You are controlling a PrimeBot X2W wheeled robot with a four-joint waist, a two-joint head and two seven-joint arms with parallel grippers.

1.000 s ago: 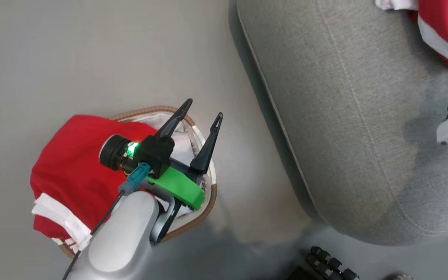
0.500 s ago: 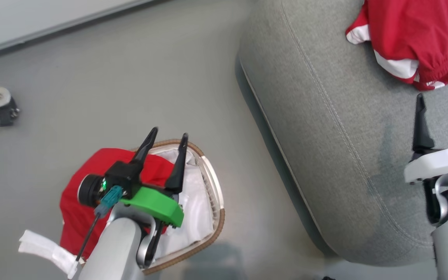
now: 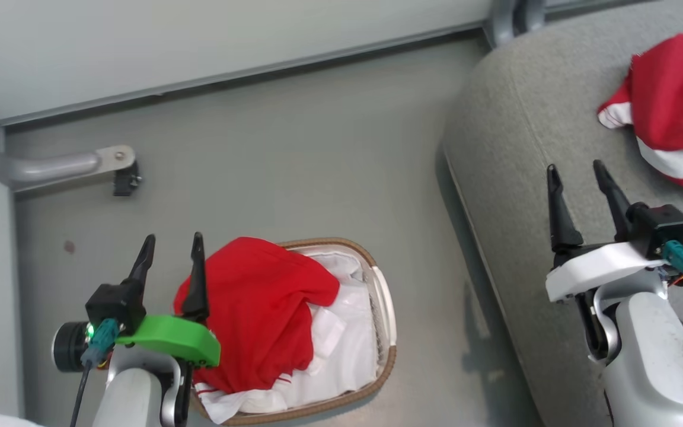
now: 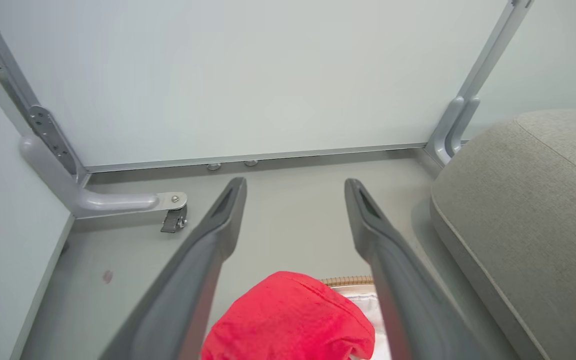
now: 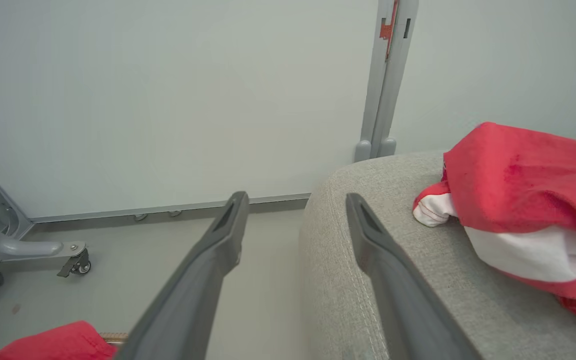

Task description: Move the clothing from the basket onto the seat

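One piece of red clothing (image 3: 255,311) lies heaped over the left half of the basket (image 3: 384,308), on its white liner; it shows too in the left wrist view as clothing (image 4: 293,317). A second red garment with white trim (image 3: 670,112) rests on the grey seat (image 3: 513,172), also seen as the garment (image 5: 523,185) on the seat (image 5: 368,280). My left gripper (image 3: 169,243) hangs open just left of the basket, nothing between its fingers. My right gripper (image 3: 577,172) stands open above the seat's left part, short of the red garment.
A pale wall panel with a grey base rail (image 3: 229,74) runs along the back. A metal foot with a castor (image 3: 117,172) stands on the floor at the back left. A grey post (image 3: 510,18) rises behind the seat.
The head camera has swung, shifting the whole picture. The left gripper has come off from above the basket to its left side. The right gripper has drawn back from the garment on the seat.
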